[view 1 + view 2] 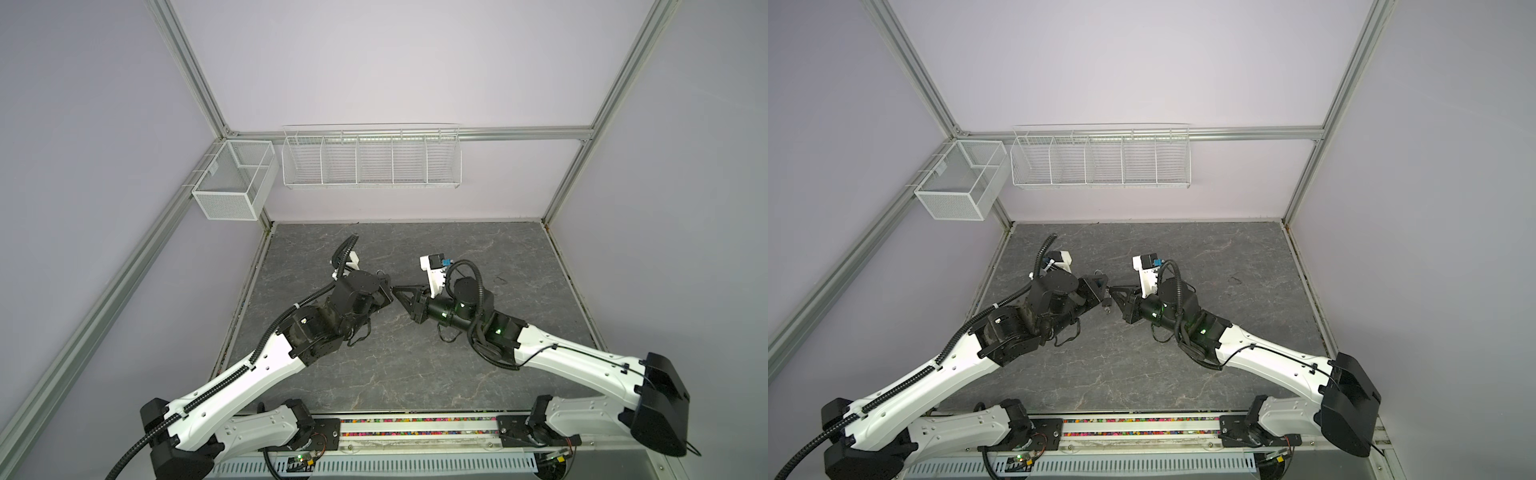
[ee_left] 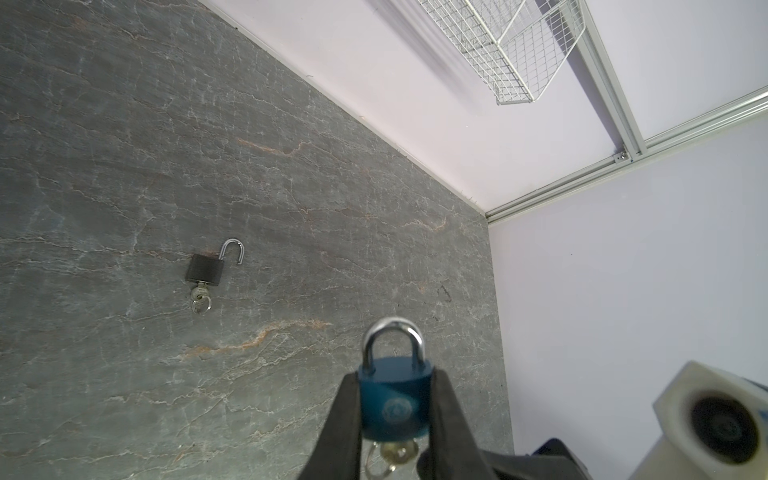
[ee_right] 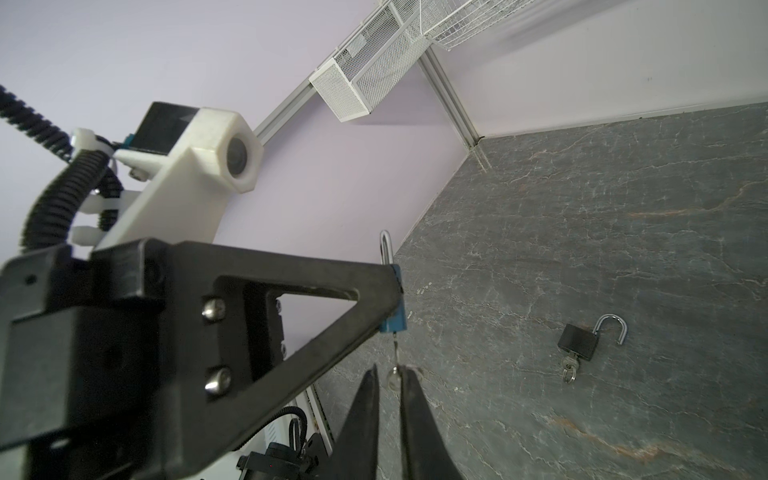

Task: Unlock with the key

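left pincer [image 2: 395, 376] clamps glossy blue padlock [image 2: 395, 403]; right pincer [image 3: 392, 370] seemingly pinches flat silver key [image 3: 391, 379].

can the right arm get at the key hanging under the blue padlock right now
Probably yes: the left gripper holds the blue padlock aloft, and the right gripper has its fingers either side of the key, nothing between. Whether they pinch it firmly isn't clear.

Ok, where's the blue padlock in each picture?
In a top view: the blue padlock is a tiny speck in the middle.
In a top view: hidden behind the left claw.
Left wrist: big, bottom middle, pinched in that claw.
Right wrist: a thin blue edge in the middle, above the key.
In all: the white wire basket on the back wall.
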